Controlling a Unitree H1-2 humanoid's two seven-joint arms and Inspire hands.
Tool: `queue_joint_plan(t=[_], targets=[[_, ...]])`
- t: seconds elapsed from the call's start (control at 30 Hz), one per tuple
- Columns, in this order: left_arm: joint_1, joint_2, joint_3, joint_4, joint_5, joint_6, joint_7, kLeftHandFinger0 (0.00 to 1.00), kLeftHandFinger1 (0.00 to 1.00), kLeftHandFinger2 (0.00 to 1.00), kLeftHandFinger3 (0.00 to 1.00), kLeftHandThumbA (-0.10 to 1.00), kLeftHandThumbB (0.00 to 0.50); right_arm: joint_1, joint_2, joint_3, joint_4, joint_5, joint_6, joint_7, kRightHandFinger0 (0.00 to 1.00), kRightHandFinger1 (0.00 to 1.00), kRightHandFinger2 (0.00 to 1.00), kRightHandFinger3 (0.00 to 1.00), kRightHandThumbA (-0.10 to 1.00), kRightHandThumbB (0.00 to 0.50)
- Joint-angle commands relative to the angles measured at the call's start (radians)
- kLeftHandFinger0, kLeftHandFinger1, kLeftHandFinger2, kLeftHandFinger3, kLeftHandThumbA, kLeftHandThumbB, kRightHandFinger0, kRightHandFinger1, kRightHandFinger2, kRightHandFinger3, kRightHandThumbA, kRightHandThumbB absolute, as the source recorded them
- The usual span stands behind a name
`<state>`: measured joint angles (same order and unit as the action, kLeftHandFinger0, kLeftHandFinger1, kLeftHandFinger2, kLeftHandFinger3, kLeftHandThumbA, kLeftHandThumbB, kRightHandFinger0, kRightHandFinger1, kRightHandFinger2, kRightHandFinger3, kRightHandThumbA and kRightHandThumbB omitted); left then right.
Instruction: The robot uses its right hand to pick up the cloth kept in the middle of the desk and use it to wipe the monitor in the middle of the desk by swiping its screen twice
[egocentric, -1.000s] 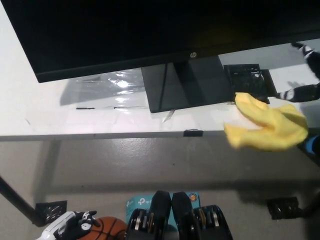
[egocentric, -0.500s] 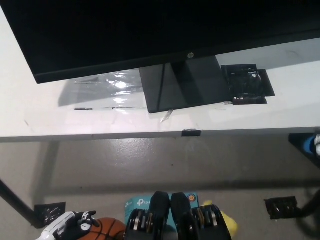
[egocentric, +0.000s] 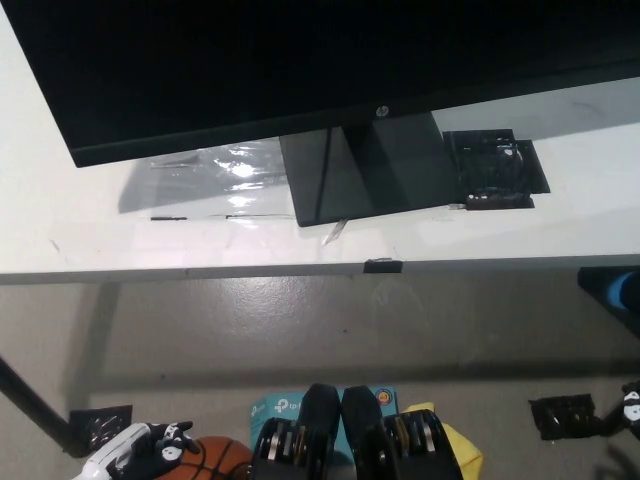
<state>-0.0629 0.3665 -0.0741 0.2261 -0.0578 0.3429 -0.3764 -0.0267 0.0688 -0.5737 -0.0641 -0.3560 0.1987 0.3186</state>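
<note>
Lying: cloth (egocentric: 463, 452) on floor, bottom edge
Monitor (egocentric: 300, 70): standing on desk (egocentric: 120, 240)
Left hand (egocentric: 140, 455): resting lower left, grip unclear
Right hand (egocentric: 630, 405): barely showing at right edge, grip unclear

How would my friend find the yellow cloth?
Start at the big black monitor on the white desk, then drop to the grey floor. At the bottom edge, right of the orange basketball, peeks the yellow cloth, the only yellow thing here.
</note>
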Motion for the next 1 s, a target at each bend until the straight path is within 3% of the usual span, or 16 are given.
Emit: queue_joint_plan(t=[0.0, 0.07, 0.2, 0.3, 0.37, 0.47, 0.5, 0.53, 0.63, 0.8, 0.97], targets=[[-0.017, 0.017, 0.012, -0.015, -0.002, -0.014, -0.001, 1.0, 1.0, 1.0, 1.0, 0.02, 0.162, -0.005, -0.017, 0.011, 0.055, 0.16, -0.24, -0.129, 0.36, 0.65, 0.85, 0.86, 0.32, 0.068], [-0.015, 0.017, 0.013, -0.013, -0.005, -0.016, -0.003, 1.0, 1.0, 1.0, 1.0, 0.01, 0.159, 0.001, -0.023, 0.026, 0.079, 0.16, -0.263, -0.13, 0.34, 0.62, 0.82, 0.82, 0.35, 0.106], [-0.013, 0.018, 0.014, -0.016, -0.003, -0.012, -0.001, 1.0, 1.0, 1.0, 1.0, 0.01, 0.148, 0.01, -0.031, 0.056, 0.099, 0.17, -0.269, -0.136, 0.33, 0.58, 0.78, 0.8, 0.35, 0.105], [-0.014, 0.016, 0.013, -0.014, -0.006, -0.01, -0.003, 1.0, 1.0, 1.0, 1.0, 0.0, 0.142, 0.013, -0.032, 0.076, 0.107, 0.217, -0.273, -0.137, 0.23, 0.45, 0.68, 0.76, 0.32, 0.128], [-0.016, 0.014, 0.013, -0.007, -0.007, -0.015, -0.005, 1.0, 1.0, 1.0, 1.0, 0.0, 0.146, 0.019, -0.044, 0.096, 0.11, 0.211, -0.28, -0.148, 0.21, 0.43, 0.65, 0.74, 0.31, 0.131], [-0.024, 0.014, 0.012, -0.002, -0.003, -0.012, -0.001, 1.0, 1.0, 1.0, 1.0, 0.01, 0.158, 0.008, -0.054, 0.108, 0.107, 0.214, -0.247, -0.17, 0.27, 0.49, 0.68, 0.76, 0.35, 0.136], [-0.027, 0.012, 0.012, 0.0, -0.003, -0.013, 0.0, 1.0, 1.0, 1.0, 1.0, 0.01, 0.159, 0.007, -0.061, 0.116, 0.106, 0.219, -0.244, -0.179, 0.27, 0.49, 0.68, 0.76, 0.35, 0.136], [-0.028, 0.012, 0.011, 0.003, -0.002, -0.016, 0.0, 1.0, 1.0, 1.0, 1.0, 0.0, 0.155, 0.007, -0.068, 0.12, 0.111, 0.228, -0.244, -0.182, 0.27, 0.47, 0.66, 0.76, 0.34, 0.104], [-0.025, 0.013, 0.006, 0.002, 0.001, -0.025, -0.003, 1.0, 1.0, 1.0, 1.0, 0.02, 0.154, 0.013, -0.081, 0.13, 0.101, 0.229, -0.223, -0.204, 0.28, 0.45, 0.66, 0.75, 0.33, 0.099], [-0.015, 0.016, 0.012, -0.015, -0.002, -0.01, 0.001, 1.0, 1.0, 1.0, 1.0, 0.02, 0.159, 0.013, -0.103, 0.154, 0.115, 0.243, -0.211, -0.222, 0.33, 0.49, 0.66, 0.75, 0.34, 0.121], [-0.016, 0.013, 0.015, -0.003, -0.006, -0.018, -0.001, 1.0, 1.0, 1.0, 1.0, -0.01, 0.154, 0.024, -0.112, 0.17, 0.099, 0.265, -0.189, -0.227, 0.32, 0.48, 0.64, 0.74, 0.32, 0.112]])
